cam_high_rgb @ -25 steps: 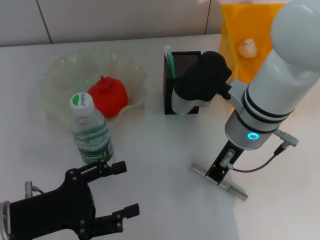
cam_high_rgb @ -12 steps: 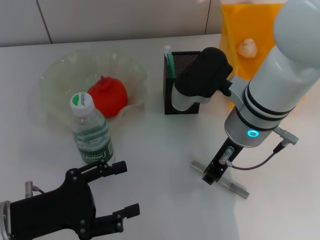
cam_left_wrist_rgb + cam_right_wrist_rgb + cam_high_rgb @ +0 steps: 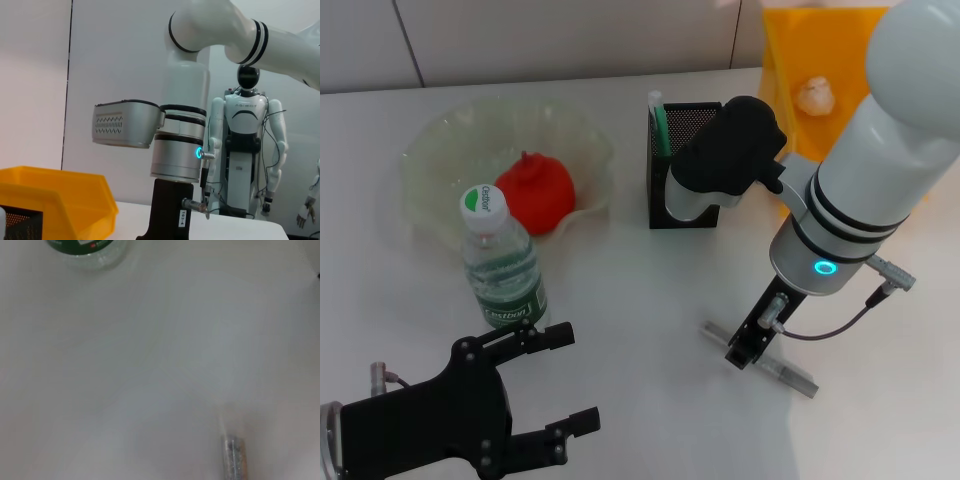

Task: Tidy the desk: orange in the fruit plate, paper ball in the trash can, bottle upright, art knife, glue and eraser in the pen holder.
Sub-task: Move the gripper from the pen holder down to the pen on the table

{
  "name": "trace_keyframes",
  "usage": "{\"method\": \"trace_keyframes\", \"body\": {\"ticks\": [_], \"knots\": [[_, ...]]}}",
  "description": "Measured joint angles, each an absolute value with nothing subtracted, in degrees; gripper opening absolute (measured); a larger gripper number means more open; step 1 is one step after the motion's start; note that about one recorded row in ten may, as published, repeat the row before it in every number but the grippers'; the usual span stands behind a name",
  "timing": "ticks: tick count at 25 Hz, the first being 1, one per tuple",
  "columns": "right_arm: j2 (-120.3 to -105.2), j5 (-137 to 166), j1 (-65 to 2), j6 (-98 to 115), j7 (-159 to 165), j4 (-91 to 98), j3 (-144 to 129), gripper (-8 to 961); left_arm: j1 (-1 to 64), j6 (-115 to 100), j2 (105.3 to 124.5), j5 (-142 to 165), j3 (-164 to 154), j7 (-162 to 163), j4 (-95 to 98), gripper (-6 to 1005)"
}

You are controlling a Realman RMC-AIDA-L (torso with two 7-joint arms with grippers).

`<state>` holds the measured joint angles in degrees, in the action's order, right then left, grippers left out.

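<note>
1. Left gripper (image 3: 545,385) hovers at the near edge, fingers spread and empty, parked clear of the work; the bottle (image 3: 502,262) stands upright just beyond it.
2. Farther beyond, the orange (image 3: 535,192) already lies in the fruit plate (image 3: 430,150).
3. Right gripper (image 3: 750,345) points down onto the knife (image 3: 790,374); whether it grips, I cannot tell.
4. Pen holder (image 3: 690,130) stands beyond it, its likely target; the paper ball (image 3: 812,94) rests in the trash can (image 3: 780,60).

Bright, even overhead light falls on the white table (image 3: 620,300), leaving only soft, faint shadows beside the bottle (image 3: 503,262) and pen holder (image 3: 682,170). The right wrist view is blurred and washed out; the left wrist view stays sharp.
</note>
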<state>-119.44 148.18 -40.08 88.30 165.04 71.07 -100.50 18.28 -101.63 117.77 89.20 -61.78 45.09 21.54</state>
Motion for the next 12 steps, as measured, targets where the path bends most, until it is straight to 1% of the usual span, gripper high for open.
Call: {"method": "trace_keyframes", "body": {"ticks": [12], "knots": [[-119.53, 148.18, -40.25, 87.40, 165.05, 69.78, -100.81, 326, 18.28, -101.75, 117.71, 89.07, -61.78, 45.09, 21.53, 806]]}}
